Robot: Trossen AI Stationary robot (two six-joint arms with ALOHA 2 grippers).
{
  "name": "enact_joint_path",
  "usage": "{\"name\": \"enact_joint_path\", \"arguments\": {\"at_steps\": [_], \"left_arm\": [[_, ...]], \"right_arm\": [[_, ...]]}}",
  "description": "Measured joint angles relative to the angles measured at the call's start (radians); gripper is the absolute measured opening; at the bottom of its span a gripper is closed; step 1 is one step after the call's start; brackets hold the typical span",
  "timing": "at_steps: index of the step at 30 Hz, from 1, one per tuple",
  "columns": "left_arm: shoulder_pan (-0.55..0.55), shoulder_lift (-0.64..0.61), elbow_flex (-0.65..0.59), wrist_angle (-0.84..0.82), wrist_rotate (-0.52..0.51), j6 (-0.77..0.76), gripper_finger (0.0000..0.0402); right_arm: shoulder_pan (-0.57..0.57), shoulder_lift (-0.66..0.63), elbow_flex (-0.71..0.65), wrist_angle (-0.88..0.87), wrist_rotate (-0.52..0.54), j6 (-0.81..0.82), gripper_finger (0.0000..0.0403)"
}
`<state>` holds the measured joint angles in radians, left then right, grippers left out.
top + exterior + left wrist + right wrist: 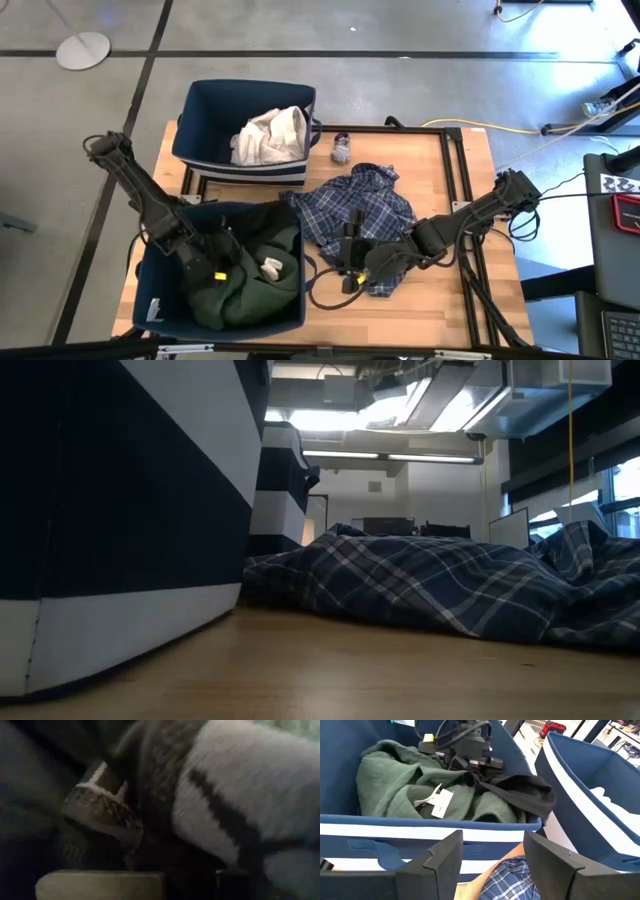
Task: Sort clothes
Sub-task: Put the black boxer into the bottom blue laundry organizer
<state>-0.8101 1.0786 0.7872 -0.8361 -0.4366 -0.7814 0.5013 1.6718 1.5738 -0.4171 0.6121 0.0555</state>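
Left gripper [222, 262] | lower left, reaching into near bin [160, 300] over green garment [250, 285], grip untellable | right gripper [352, 262] hovering wide open above plaid shirt [350, 200], readying pickup.

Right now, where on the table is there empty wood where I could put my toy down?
Bare wood shows along the near table edge, past the plaid shirt, and at the far right corner beyond the small sock. The middle is crowded by the shirt and the right gripper. The left side is filled by two bins; the left gripper is inside the near one.
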Motion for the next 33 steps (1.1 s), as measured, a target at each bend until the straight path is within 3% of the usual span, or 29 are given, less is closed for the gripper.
{"name": "enact_joint_path", "arguments": {"at_steps": [4, 11, 16, 20, 29, 31, 33], "left_arm": [[0.000, 0.007, -0.038, 0.031, 0.019, -0.004, 0.0044], [0.003, 0.006, -0.048, 0.018, 0.059, -0.002, 0.0130], [0.018, -0.009, 0.065, -0.115, 0.232, -0.006, 0.0164], [0.003, -0.047, 0.196, -0.200, 0.251, 0.008, 0.0164], [0.003, -0.118, 0.372, -0.256, 0.122, 0.116, 0.0153], [0.002, -0.126, 0.390, -0.251, 0.043, 0.169, 0.0153], [0.003, -0.131, 0.393, -0.209, -0.099, 0.217, 0.0153]], "right_arm": [[0.000, 0.000, 0.000, 0.001, 0.006, 0.000, 0.0209], [0.000, 0.000, 0.000, 0.000, 0.006, 0.000, 0.0209], [0.000, 0.000, 0.000, 0.000, 0.006, 0.000, 0.0209], [0.000, 0.000, 0.000, 0.000, 0.006, 0.000, 0.0209], [0.000, 0.004, 0.000, -0.004, 0.006, -0.001, 0.0209], [0.000, 0.008, 0.000, -0.002, 0.007, -0.001, 0.0209], [0.000, 0.010, 0.000, -0.005, 0.007, -0.002, 0.0209]]}}
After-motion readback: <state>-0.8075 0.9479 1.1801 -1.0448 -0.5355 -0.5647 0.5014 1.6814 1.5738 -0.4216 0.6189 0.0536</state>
